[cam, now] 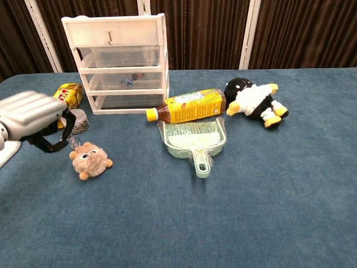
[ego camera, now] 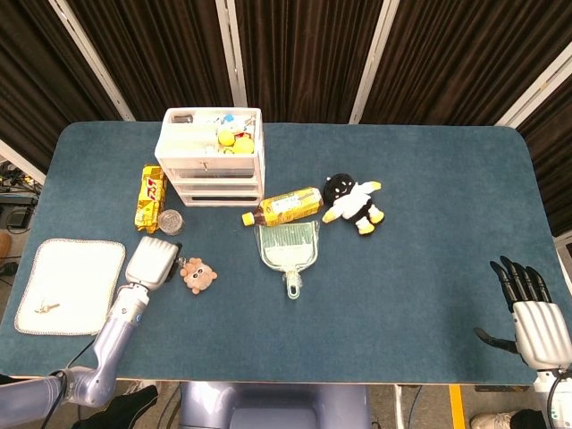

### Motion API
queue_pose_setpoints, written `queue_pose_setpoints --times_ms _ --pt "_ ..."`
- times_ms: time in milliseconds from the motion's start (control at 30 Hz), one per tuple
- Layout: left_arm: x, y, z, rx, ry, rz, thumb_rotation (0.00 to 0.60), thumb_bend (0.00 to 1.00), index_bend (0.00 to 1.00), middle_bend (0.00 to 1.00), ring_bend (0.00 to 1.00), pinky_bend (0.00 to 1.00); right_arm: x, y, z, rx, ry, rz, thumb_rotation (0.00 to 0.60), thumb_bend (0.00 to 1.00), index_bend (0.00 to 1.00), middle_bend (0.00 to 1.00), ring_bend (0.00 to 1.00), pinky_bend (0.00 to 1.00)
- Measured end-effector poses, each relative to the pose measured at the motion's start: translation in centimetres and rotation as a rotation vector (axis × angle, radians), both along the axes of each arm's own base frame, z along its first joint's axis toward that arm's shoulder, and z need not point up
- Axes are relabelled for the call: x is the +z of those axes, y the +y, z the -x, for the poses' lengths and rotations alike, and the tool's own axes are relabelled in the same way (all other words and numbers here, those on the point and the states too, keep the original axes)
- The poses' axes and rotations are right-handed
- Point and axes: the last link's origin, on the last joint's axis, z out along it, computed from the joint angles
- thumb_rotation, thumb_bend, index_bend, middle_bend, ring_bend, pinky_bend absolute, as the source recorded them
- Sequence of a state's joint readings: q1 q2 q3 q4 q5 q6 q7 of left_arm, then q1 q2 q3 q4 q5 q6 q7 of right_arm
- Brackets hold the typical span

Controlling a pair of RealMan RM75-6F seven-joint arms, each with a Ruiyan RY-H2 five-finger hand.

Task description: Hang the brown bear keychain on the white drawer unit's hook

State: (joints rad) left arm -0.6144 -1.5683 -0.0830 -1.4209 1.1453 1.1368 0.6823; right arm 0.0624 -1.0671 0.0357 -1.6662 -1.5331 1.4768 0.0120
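The brown bear keychain (ego camera: pixel 198 275) (cam: pixel 91 161) hangs face-forward by its short chain from my left hand (ego camera: pixel 154 261) (cam: pixel 33 114), low over the blue table at the front left. My left hand pinches the chain's ring under its curled fingers. The white drawer unit (ego camera: pixel 212 156) (cam: pixel 117 61) stands at the back left, behind and to the right of that hand. Its small hook (cam: pixel 110 37) sits on the top drawer's front. My right hand (ego camera: pixel 527 308) rests at the table's front right corner with fingers spread and holds nothing.
A yellow snack packet (ego camera: pixel 151 197) (cam: pixel 61 103) and a small round tin (ego camera: pixel 171 222) (cam: pixel 75 120) lie between my left hand and the drawers. A bottle (cam: pixel 187 106), a green dustpan (cam: pixel 195 139) and a penguin plush (cam: pixel 254 102) lie mid-table. A white cloth (ego camera: pixel 71 284) lies at the front left.
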Motion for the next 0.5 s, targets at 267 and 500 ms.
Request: queue_pose_setpoints --times_ms 267,500 --pt "2.0 2.6 -2.7 -0.199 0.049 -0.062 0.600 0.52 0.69 1.00 0.87 0.73 0.0 0.0 0.0 0.000 -0.004 -0.002 0.600 0.00 0.00 0.00 0.00 0.00" --pt "3.5 4.8 -5.1 -0.326 0.074 -0.117 0.600 0.52 0.69 1.00 0.87 0.73 0.0 -0.1 0.0 -0.003 -0.008 -0.003 0.600 0.00 0.00 0.00 0.00 0.00"
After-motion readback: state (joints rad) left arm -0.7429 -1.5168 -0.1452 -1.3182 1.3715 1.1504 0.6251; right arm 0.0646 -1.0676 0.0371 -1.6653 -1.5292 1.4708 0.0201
